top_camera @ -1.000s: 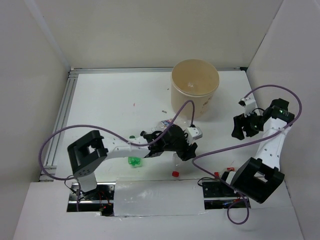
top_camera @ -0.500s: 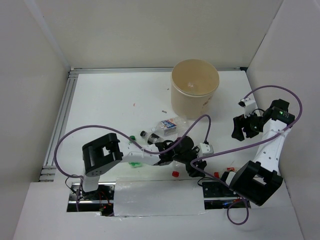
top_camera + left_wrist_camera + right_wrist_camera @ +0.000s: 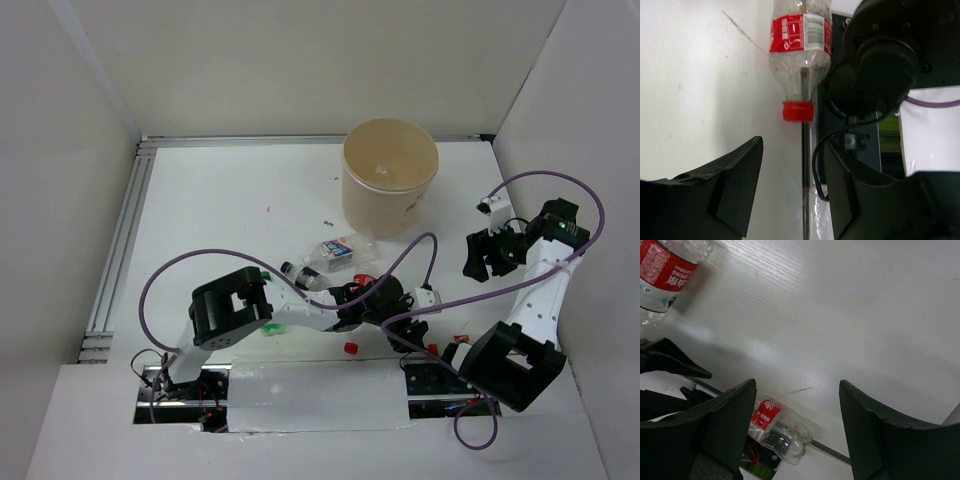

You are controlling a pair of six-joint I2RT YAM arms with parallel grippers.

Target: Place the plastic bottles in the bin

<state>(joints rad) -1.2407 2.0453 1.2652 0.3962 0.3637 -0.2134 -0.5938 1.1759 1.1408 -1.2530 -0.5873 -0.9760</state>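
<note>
Black L gripper (image 3: 792,149) now farther right, by red-cap bottle (image 3: 800,50)

In the left wrist view the red-capped bottle (image 3: 800,45) is cut off by the top edge, while in the right wrist view a red-labelled bottle (image 3: 662,270) runs off the upper left corner and a clear bottle (image 3: 785,435) at lower centre lies partly behind the right gripper (image 3: 796,385).

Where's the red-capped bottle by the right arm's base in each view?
Top external: red-capped bottle, lower right, against the right arm's base.
Left wrist: top centre, cap toward camera.
Right wrist: bottom, left of centre.
Shared landmark: the dark seam beside it, clear in both wrist views.
</note>
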